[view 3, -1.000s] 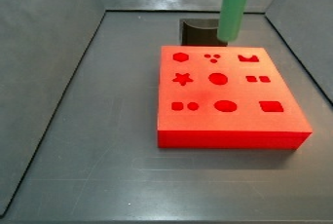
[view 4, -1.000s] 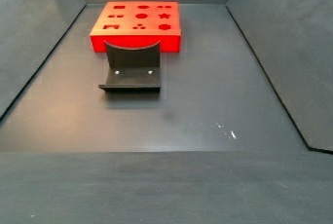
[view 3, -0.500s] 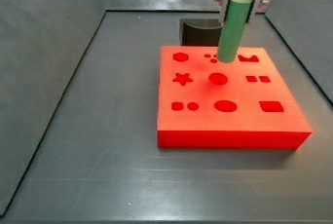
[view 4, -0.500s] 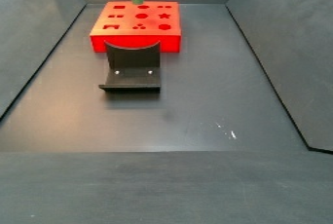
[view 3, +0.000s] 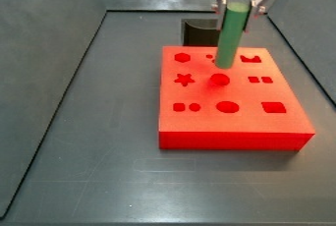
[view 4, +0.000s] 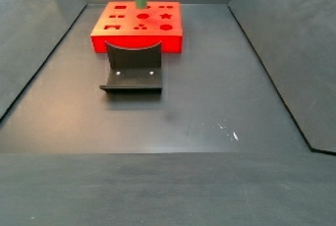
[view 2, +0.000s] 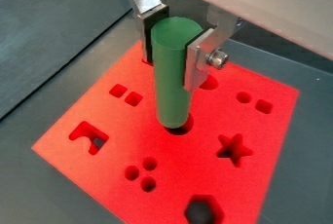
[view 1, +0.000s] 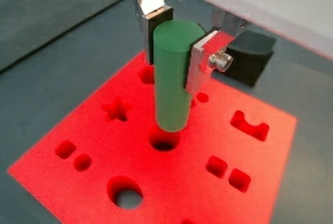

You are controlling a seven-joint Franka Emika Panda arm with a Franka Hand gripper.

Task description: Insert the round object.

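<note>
Counter [view 3: 92, 151] carries the red block [view 3: 237, 122] near its far edge, with the fixture [view 4: 133, 71] just beside the block. My gripper [view 1: 178, 43] hangs above the block, jaws clamped on the green peg [view 2: 174, 72]. I judge the peg upright, its tip right over the round hole [view 1: 163, 143], nothing blocking.

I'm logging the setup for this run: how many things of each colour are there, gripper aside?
Green: 1, the round object, held upright in the gripper over the red block.
Red: 1, the red block.
Dark grey: 1, the curved holder on the floor beside the block.
Total: 3
</note>
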